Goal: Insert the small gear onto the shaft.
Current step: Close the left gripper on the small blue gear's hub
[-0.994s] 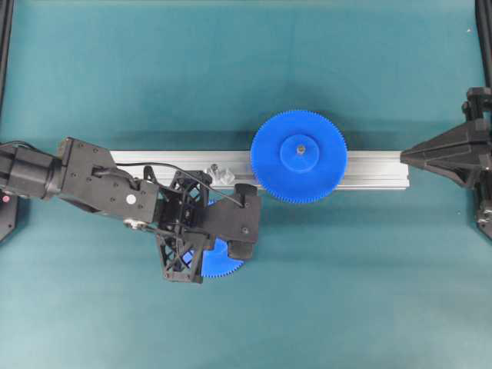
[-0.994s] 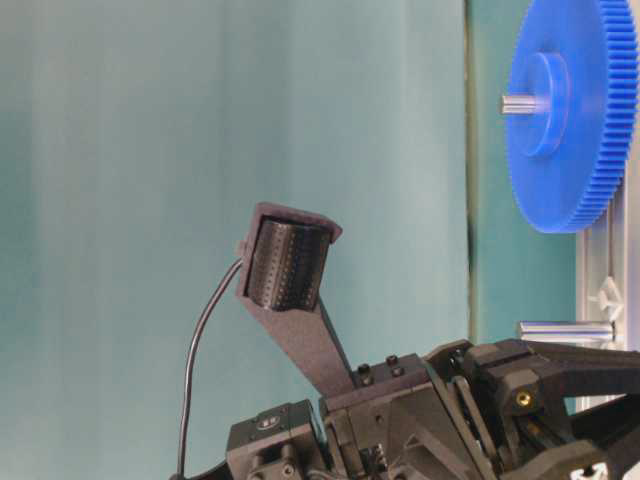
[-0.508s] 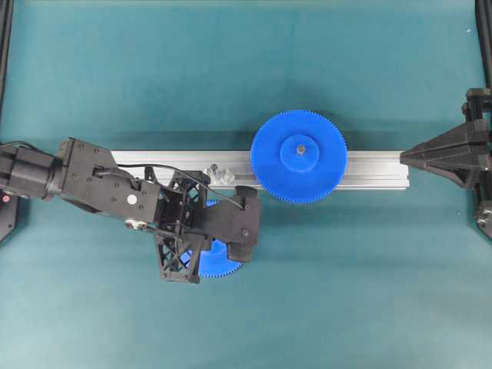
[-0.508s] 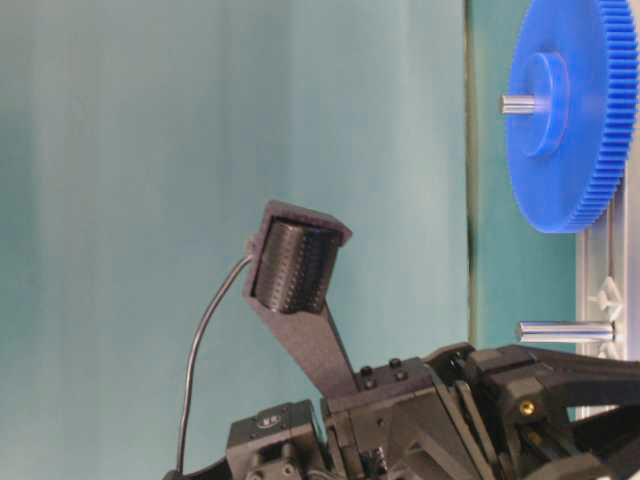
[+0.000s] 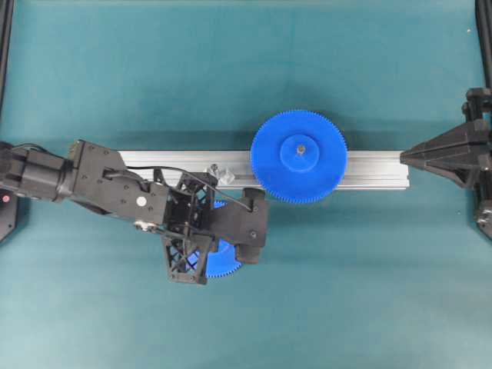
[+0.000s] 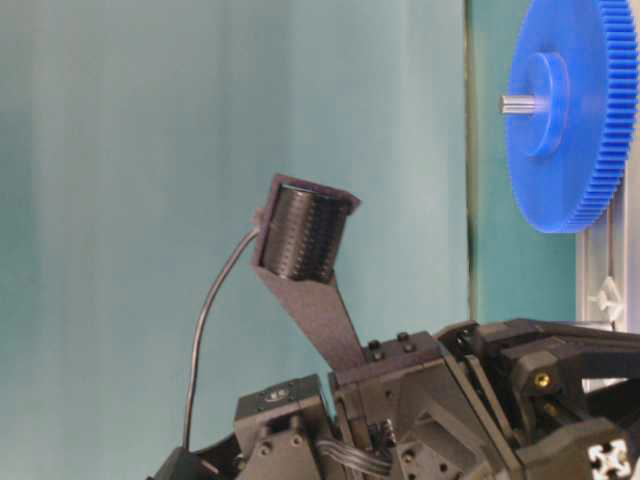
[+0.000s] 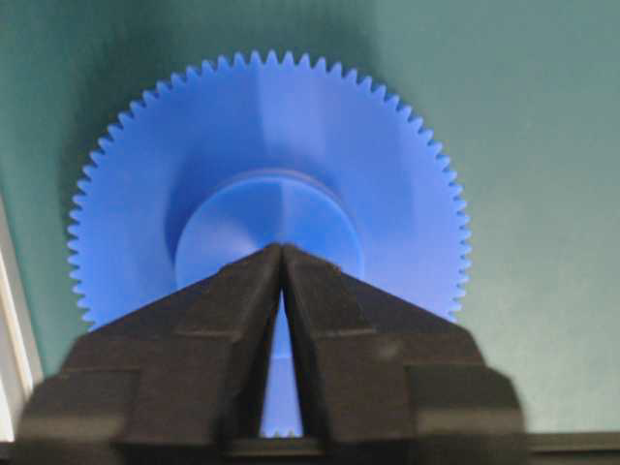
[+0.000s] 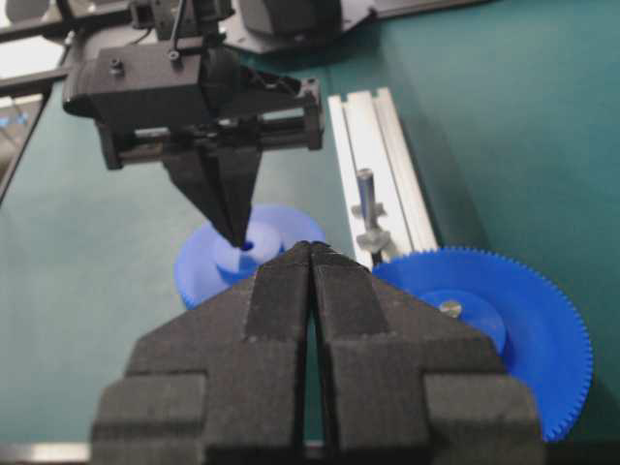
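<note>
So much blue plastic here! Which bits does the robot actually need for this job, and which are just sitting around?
Needed for the job:
- small gear, flat on the mat
- shaft, upright on the rail
- left gripper, tips at the small gear's hub

Just there:
- big gear, already on its own pin
- aluminium rail
- right gripper, shut, parked aside

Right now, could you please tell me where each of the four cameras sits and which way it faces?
Overhead: looks straight down at the silver rail; left arm shows.
Table-level: low and sideways, facing the large blue toothed gear; left arm shows.
Left wrist: looks down on the small blue toothed gear; left hand shows.
Right wrist: looks across at the grey metal pin; right hand shows.
Both wrist views share the small gear.
</note>
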### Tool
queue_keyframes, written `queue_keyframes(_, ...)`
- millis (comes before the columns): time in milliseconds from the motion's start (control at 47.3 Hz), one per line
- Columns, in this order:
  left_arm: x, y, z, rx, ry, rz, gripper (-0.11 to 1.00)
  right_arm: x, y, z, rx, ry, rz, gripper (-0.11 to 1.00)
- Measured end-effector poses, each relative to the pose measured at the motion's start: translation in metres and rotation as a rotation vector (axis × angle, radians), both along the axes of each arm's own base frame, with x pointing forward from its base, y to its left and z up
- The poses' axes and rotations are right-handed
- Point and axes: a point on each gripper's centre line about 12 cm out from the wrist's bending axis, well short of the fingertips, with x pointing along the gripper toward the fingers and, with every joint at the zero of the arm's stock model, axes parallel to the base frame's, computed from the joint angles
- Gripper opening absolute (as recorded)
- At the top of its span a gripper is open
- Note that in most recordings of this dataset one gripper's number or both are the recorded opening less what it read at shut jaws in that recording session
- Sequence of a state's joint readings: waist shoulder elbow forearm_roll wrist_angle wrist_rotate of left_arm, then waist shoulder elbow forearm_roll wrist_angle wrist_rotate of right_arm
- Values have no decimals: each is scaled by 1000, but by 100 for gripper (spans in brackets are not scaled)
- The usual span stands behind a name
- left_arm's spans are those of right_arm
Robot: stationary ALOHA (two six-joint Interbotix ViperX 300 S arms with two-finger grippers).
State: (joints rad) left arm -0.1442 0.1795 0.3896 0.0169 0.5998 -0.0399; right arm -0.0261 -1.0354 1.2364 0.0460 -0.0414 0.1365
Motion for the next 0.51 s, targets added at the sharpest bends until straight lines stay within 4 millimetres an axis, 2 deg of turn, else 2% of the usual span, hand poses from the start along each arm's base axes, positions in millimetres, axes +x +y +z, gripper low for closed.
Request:
queue_keyframes(190, 0, 0, 0, 0, 5, 2, 74, 0, 0, 0, 2, 0, -2, 4)
queue_keyframes(254, 0, 0, 0, -1, 8, 2, 87, 0, 0, 0, 2, 0, -2, 4)
queue_keyframes(317, -1, 0, 0, 0, 12, 2, 93, 0, 0, 0, 2, 0, 0, 4)
queue_keyframes(508, -2, 0, -2, 3, 26, 2, 93, 0, 0, 1, 1, -2, 0, 4)
